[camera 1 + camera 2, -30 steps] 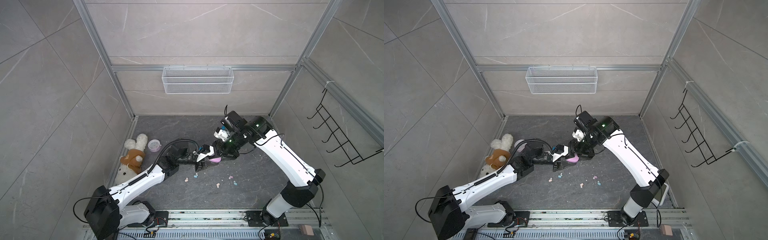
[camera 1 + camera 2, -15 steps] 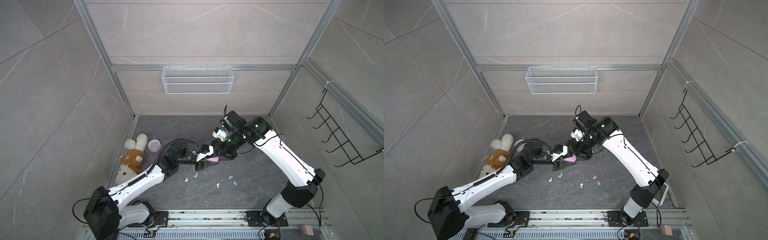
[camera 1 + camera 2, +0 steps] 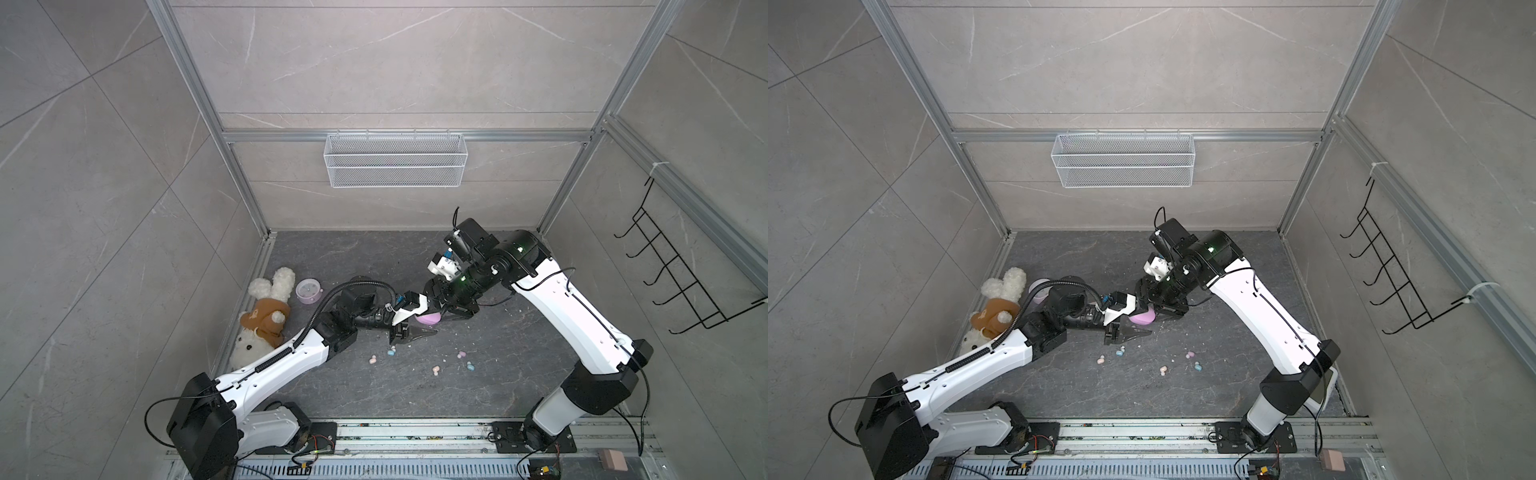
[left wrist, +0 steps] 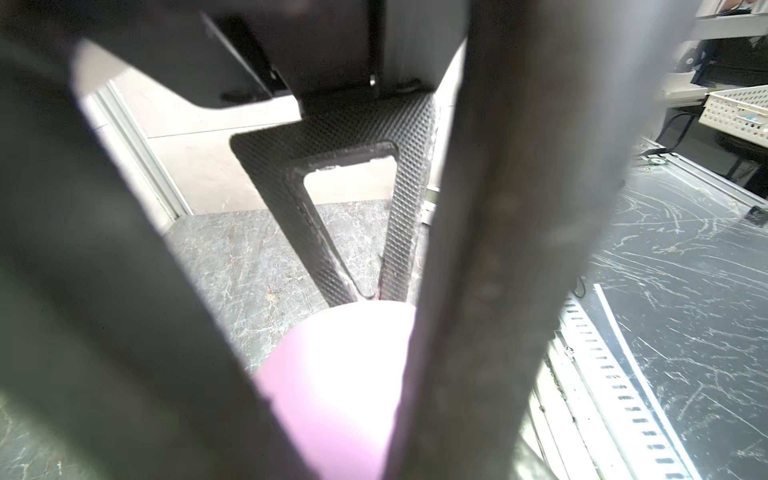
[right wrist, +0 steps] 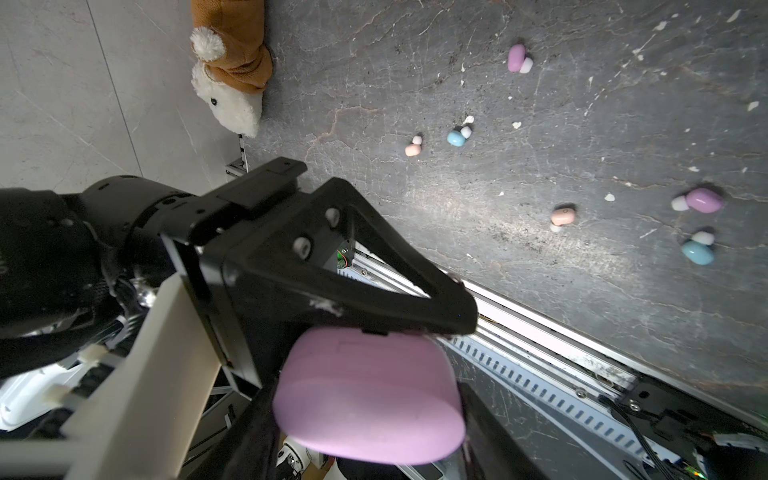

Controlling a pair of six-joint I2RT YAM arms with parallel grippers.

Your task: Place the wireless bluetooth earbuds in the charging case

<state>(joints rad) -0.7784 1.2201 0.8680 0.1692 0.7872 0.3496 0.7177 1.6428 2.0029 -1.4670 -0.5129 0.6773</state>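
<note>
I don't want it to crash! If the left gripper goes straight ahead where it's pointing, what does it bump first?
Probably the lilac charging case: the left gripper straddles it. The right gripper holding it is just behind.

no writing, label, brand, number or sign can be read on anything in these views.
</note>
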